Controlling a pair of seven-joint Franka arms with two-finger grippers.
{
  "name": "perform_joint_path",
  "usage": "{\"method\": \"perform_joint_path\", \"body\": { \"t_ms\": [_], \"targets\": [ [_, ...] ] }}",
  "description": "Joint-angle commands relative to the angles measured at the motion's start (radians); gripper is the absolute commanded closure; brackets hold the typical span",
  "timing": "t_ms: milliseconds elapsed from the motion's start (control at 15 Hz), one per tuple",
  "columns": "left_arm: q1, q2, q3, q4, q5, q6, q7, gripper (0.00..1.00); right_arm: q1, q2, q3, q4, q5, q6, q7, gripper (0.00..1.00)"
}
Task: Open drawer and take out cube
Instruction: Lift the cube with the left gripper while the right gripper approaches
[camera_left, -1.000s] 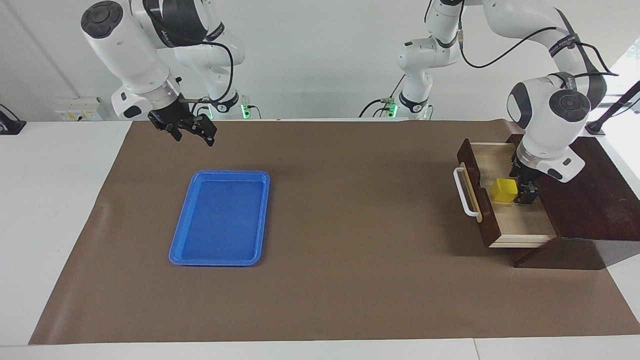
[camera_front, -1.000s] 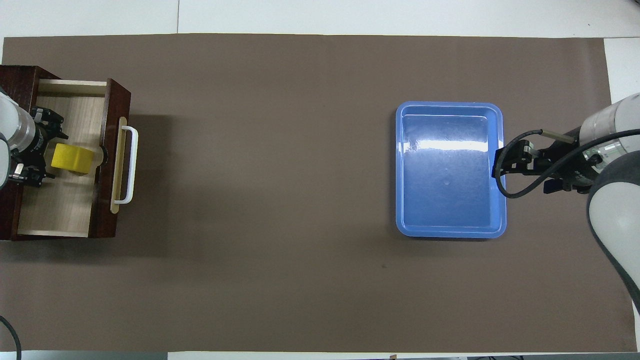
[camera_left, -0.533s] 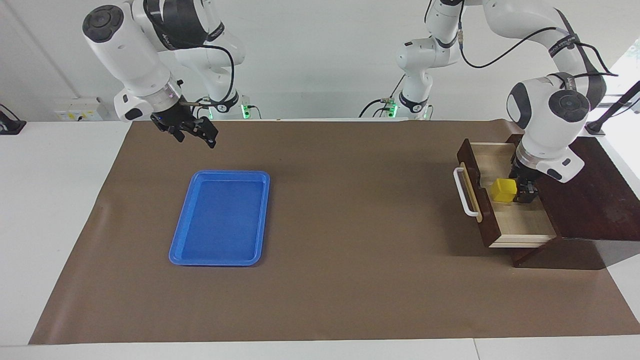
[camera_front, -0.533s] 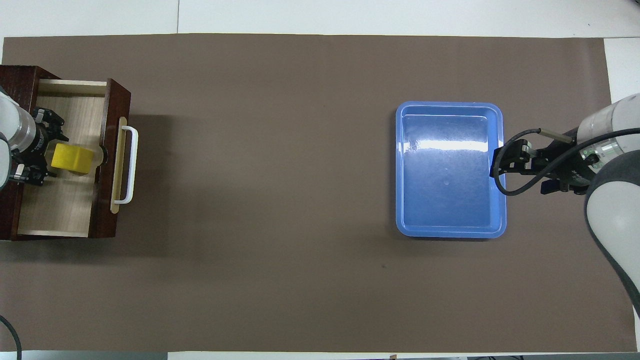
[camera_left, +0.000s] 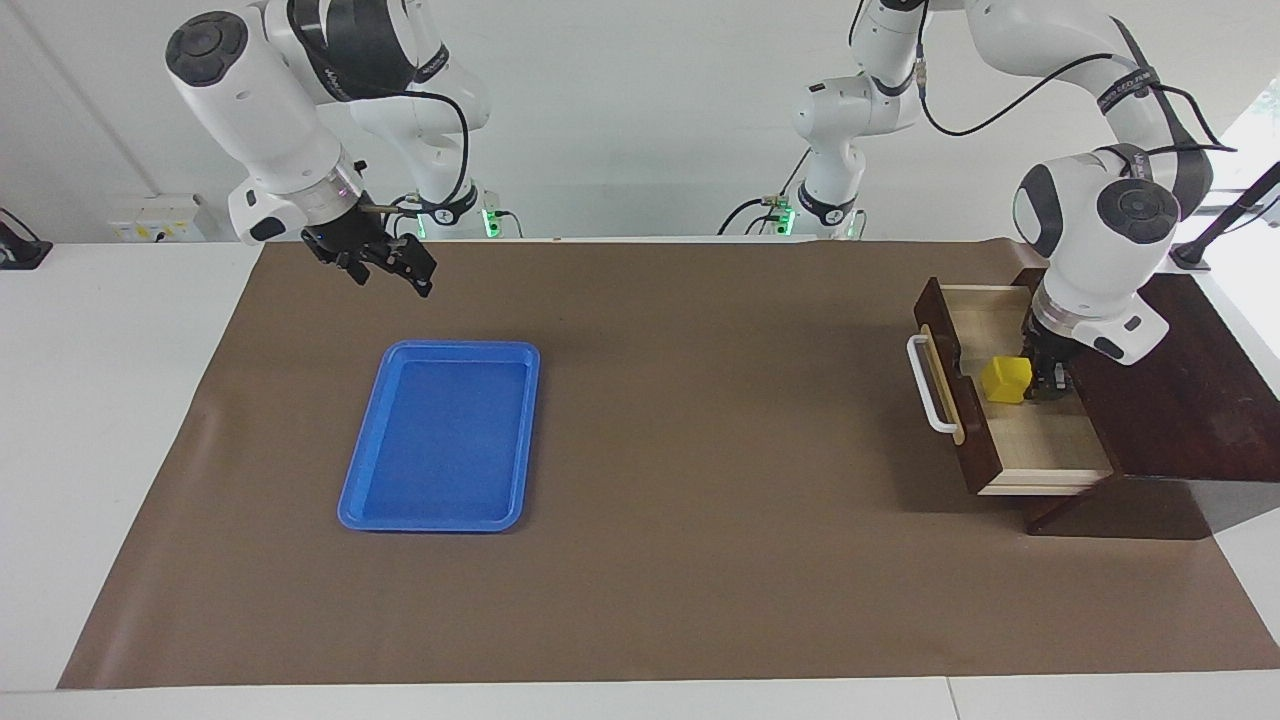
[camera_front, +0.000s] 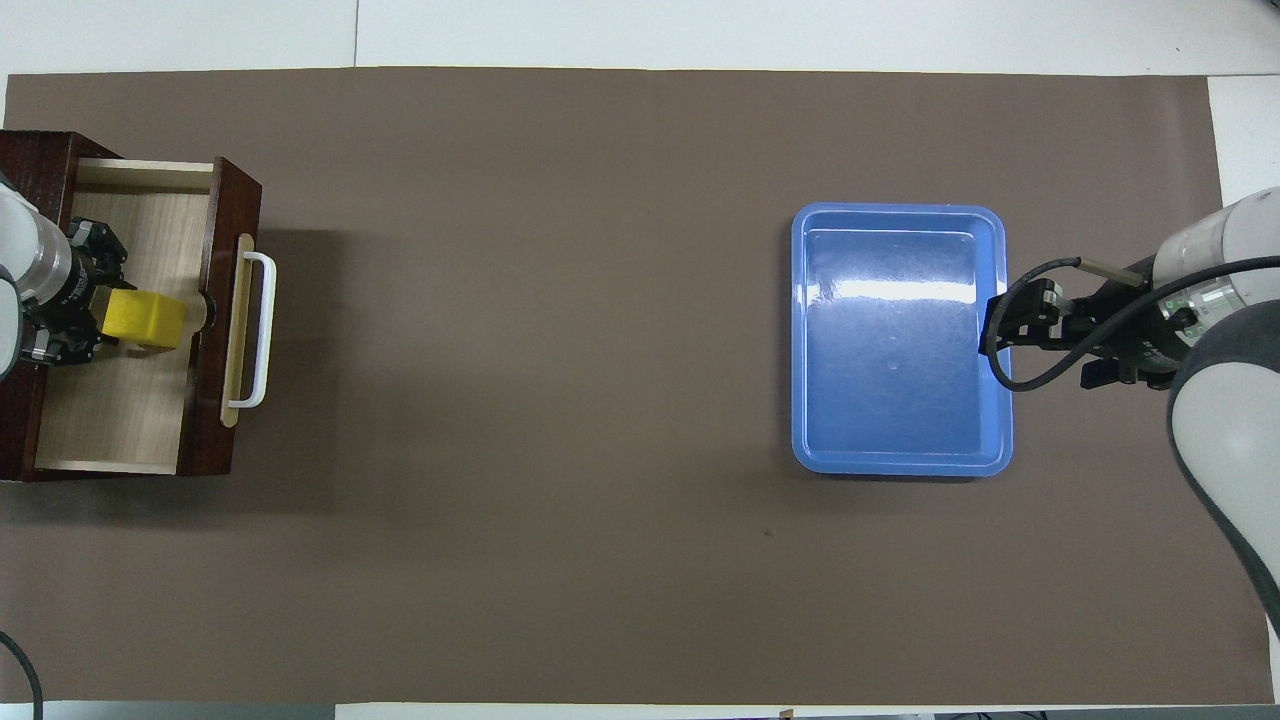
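Item: cube, inside the pulled-out drawer near its front panel; left gripper, wide 1 second earlier, now clamped on the cube, so lift-out can follow; right gripper waits spread, away from the drawer.

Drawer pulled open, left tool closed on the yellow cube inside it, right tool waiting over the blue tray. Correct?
One slip: the facing view shows the right tool over the blue tray's edge nearest the robots. Drawer, left tool and yellow cube are as stated.
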Motion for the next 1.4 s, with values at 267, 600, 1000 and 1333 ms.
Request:
{"method": "perform_joint_path", "body": {
  "t_ms": [267, 600, 1000, 1333],
  "targets": [
    [-0.018, 0.002, -0.009, 0.094, -0.016, -0.094, 0.014, 1.0, -0.007, -0.013, 0.002, -0.019, 0.02, 0.02, 0.014, 0.0],
    [-0.048, 0.016, -0.009, 0.271, -0.108, -0.247, 0.033, 1.0, -0.006, -0.013, 0.008, -0.024, 0.022, 0.02, 0.065, 0.0],
    [-0.241, 0.036, -0.006, 0.366, -0.151, -0.369, -0.108, 1.0, 0.111, 0.041, 0.016, -0.025, 0.132, 0.091, 0.402, 0.0],
    [-0.406, 0.072, -0.002, 0.404, -0.108, -0.442, -0.335, 1.0, 0.247, 0.113, 0.016, -0.041, 0.256, 0.213, 0.718, 0.0]
  ]
}}
